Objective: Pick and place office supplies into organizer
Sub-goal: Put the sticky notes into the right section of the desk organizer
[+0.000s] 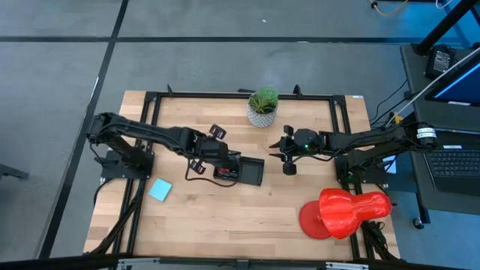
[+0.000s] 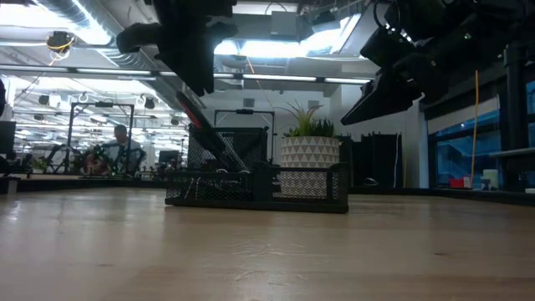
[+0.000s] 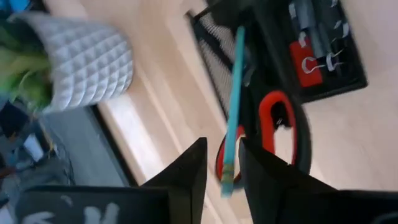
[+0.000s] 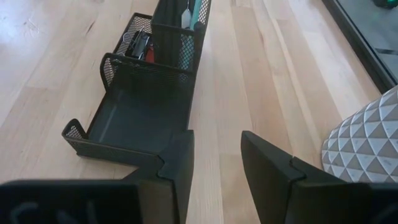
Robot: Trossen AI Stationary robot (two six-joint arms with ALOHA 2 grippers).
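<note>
The black mesh organizer (image 1: 253, 172) (image 2: 259, 186) (image 4: 143, 106) sits mid-table. My left gripper (image 1: 219, 163) (image 3: 222, 163) hovers over its tall end, open. The green pencil (image 3: 234, 106) slants up out of that compartment, and its upper end stands between my fingers without visible touch. Red-handled scissors (image 3: 273, 124) stand beside it, handles up. Black clips (image 3: 323, 53) lie in a low compartment. The light blue notepad (image 1: 160, 190) lies flat on the table, left of the organizer. My right gripper (image 1: 289, 159) (image 4: 217, 162) hangs open just right of the organizer, holding nothing.
A potted plant (image 1: 262, 106) (image 2: 310, 150) (image 4: 367, 143) stands behind the organizer near the far edge. A large red plastic object (image 1: 346, 211) lies at the near right. The organizer's wide low compartment (image 4: 134, 121) faces my right gripper.
</note>
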